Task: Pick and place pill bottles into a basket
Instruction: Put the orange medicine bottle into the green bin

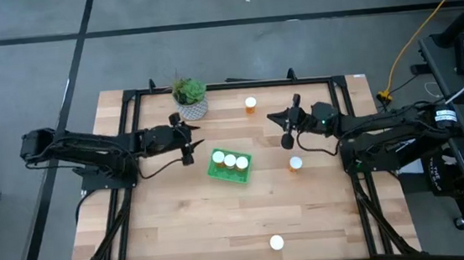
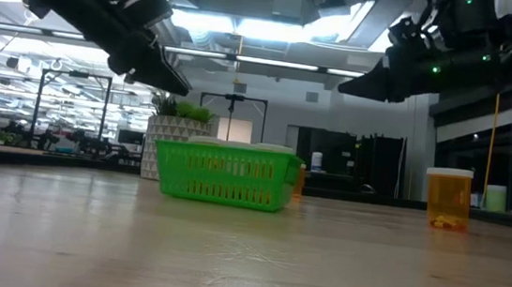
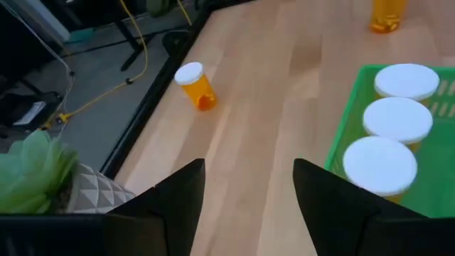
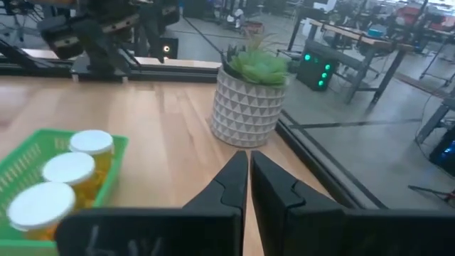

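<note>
Basket (image 1: 229, 165) sits on wooden table (image 1: 190, 226); left claw (image 1: 188, 142) open, right claw (image 1: 285, 128) closed.

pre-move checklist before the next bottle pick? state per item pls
1. Basket has room: ok, three capped bottles stand in one row, the other half bare.
2. Left pincer empty and open: ok, nothing between its fingers.
3. Right pincer ready to grasp: not ok, fingers shut, needs opening first.
4. Loose bottles upright: ok for the bottle near the right arm, the bottle at the far edge and the bottle at the near edge.
5. Potted plant clear of the left arm's path: cannot tell, it stands close beside the left pincer.
</note>
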